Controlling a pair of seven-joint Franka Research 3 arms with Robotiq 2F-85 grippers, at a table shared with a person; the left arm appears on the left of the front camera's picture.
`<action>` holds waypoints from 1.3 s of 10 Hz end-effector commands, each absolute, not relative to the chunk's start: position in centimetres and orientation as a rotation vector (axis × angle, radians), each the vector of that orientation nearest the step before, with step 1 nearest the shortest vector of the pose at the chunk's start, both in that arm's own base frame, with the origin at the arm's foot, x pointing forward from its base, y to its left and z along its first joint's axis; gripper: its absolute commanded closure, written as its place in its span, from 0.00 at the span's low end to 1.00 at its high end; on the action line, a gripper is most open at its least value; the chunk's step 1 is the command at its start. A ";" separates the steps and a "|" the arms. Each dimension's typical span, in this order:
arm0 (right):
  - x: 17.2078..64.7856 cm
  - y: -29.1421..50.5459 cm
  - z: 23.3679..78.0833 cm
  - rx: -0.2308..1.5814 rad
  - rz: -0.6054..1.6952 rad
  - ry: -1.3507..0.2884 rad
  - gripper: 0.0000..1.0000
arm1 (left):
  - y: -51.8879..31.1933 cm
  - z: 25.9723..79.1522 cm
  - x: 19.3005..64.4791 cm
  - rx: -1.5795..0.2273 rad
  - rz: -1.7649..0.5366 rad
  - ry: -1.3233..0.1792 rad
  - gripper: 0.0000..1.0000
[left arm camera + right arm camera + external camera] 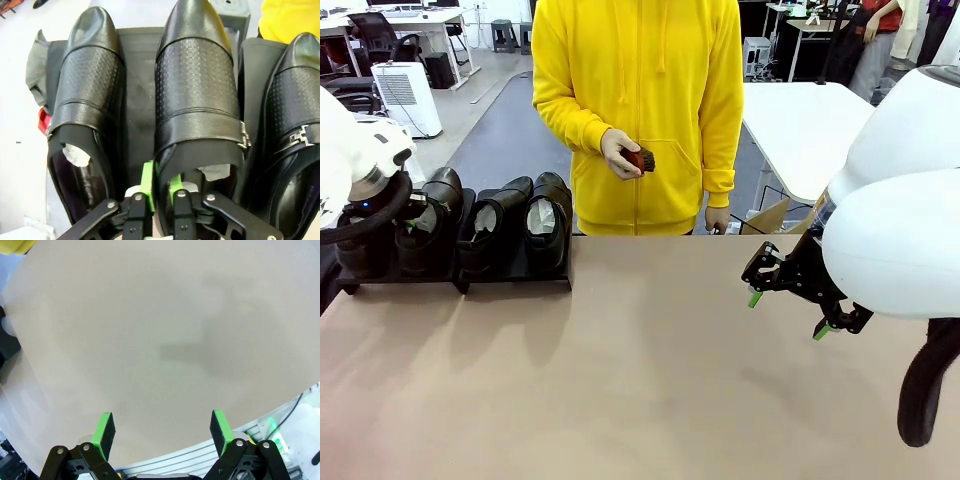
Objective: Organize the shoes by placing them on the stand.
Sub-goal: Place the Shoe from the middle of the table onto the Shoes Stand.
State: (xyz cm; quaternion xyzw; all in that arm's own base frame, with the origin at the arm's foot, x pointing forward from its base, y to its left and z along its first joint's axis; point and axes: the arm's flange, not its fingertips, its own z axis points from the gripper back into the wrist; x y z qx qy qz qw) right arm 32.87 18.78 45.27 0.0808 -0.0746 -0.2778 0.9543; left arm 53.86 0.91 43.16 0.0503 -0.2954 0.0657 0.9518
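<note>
Stand [515, 282]: low black platform at the table's far left edge. Four shoes on it, toes away from the robot.

Shoe 1 [85, 115]: far left, paper in the opening.

Shoe 2 [197, 105]: beside it, in the left gripper [162, 186]. Green pads straddle the heel collar, one outside, one inside against the paper; the jaws stand narrow, and whether they pinch or have just let go cannot be told.

Shoes 3 [492, 232] and 4 [548, 222]: on the stand's right panel, side by side.

Handling, judged: glossy leather, likely slippery on the upper; stuffed, so it should keep its shape; moderate weight. Best hold is the heel collar, a thin firm edge.

Brush [640, 160]: in the person's hand.

Right gripper [790, 302]: over bare table, fingers wide apart, nothing between them.
</note>
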 end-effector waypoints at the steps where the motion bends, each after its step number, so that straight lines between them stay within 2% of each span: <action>1: 33.3 18.7 45.4 0.184 -0.545 -0.150 0.00 | 0.6 43.8 54.4 0.133 0.152 -0.627 0.36; 2: 33.3 18.7 45.4 0.184 -0.545 -0.150 0.00 | 0.5 44.1 54.3 0.145 0.155 -0.638 0.17; 3: 33.3 18.7 45.4 0.184 -0.545 -0.150 0.00 | 0.5 44.5 54.3 0.154 0.168 -0.658 0.03; 6: 33.3 18.7 45.4 0.184 -0.545 -0.150 0.00 | -0.4 48.3 52.8 0.195 0.174 -0.717 0.03; 10: 33.3 18.7 45.4 0.184 -0.545 -0.150 0.00 | -1.1 54.0 48.0 0.098 0.208 -0.742 0.03; 11: 33.3 18.7 45.4 0.184 -0.545 -0.150 0.00 | -0.5 51.8 51.4 0.149 0.176 -0.751 0.03; 13: 33.3 18.7 45.4 0.184 -0.545 -0.150 0.00 | -0.5 51.8 51.4 0.149 0.176 -0.751 0.03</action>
